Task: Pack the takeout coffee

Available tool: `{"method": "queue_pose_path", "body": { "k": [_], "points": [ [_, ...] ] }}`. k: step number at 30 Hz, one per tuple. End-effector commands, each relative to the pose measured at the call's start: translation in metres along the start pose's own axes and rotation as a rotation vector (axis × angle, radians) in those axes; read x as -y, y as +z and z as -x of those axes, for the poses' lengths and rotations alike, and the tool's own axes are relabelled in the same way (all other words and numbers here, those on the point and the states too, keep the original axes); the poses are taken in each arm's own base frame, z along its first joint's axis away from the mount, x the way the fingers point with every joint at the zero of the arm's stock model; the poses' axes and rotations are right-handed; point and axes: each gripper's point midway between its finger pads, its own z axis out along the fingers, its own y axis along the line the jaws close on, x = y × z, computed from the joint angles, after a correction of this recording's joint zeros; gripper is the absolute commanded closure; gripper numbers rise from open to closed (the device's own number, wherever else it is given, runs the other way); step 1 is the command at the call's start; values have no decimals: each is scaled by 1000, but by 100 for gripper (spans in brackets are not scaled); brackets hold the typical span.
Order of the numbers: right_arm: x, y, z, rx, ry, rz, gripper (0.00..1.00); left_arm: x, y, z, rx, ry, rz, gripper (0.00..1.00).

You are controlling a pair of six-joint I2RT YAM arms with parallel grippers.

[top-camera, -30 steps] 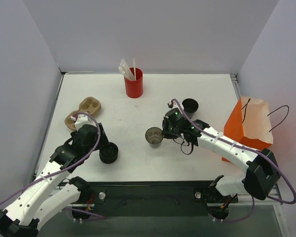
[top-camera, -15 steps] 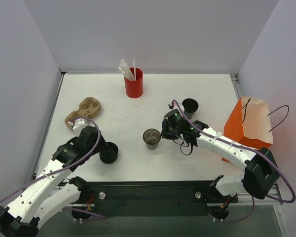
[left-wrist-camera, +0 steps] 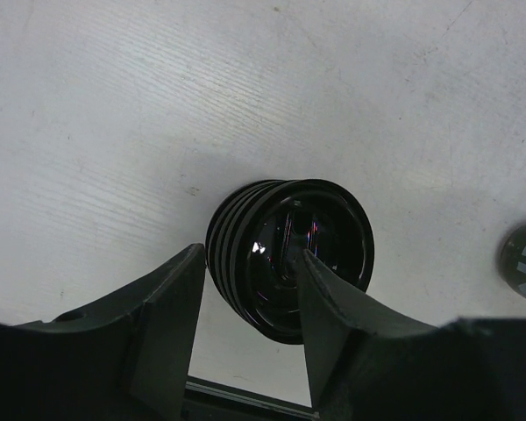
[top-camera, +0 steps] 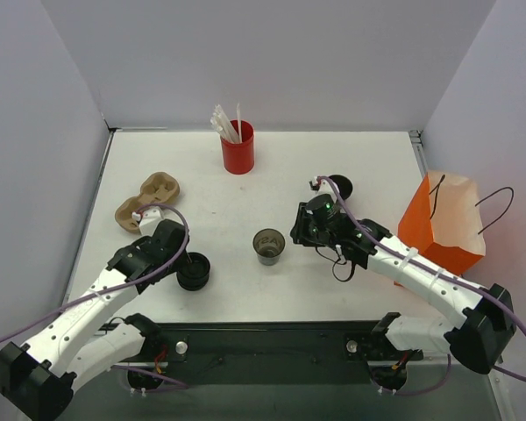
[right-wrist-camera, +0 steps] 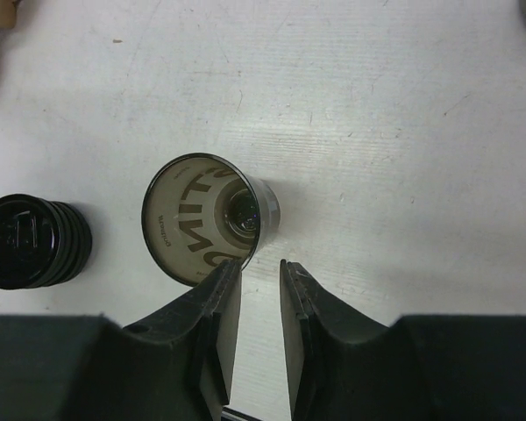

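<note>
Item: coffee cup point(top-camera: 270, 245), unlidded, upright, mid-desk. Prob. light, thin-walled, crushable; take sidewall below rim, gentle squeeze. R gripper point(right-wrist-camera: 260, 272) just beside it, slightly parted, empty. L gripper point(left-wrist-camera: 250, 260) parted astride lid stack point(left-wrist-camera: 333, 237).

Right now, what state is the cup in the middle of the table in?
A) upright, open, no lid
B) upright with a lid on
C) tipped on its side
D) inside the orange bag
A: the centre cup stands upright on the table with its mouth open, and the right wrist view looks straight into it. The stack of lids sits apart to its left.
</note>
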Motion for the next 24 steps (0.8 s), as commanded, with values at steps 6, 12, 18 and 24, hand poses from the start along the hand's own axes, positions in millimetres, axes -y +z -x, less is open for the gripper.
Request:
{"method": "queue_pose_path", "body": {
  "k": [6, 12, 18, 24],
  "points": [
    [10, -19, 19, 87, -26, -52, 75, 10, 10, 0, -11, 41, 4, 56],
    [13, -23, 20, 96, -33, -59, 75, 10, 16, -6, -38, 60, 17, 57],
    [16, -26, 21, 107, -38, -66, 75, 9, 22, -14, -62, 67, 33, 61],
    [18, -28, 21, 113, -38, -65, 75, 11, 20, -11, -64, 85, 30, 78]
  ]
}}
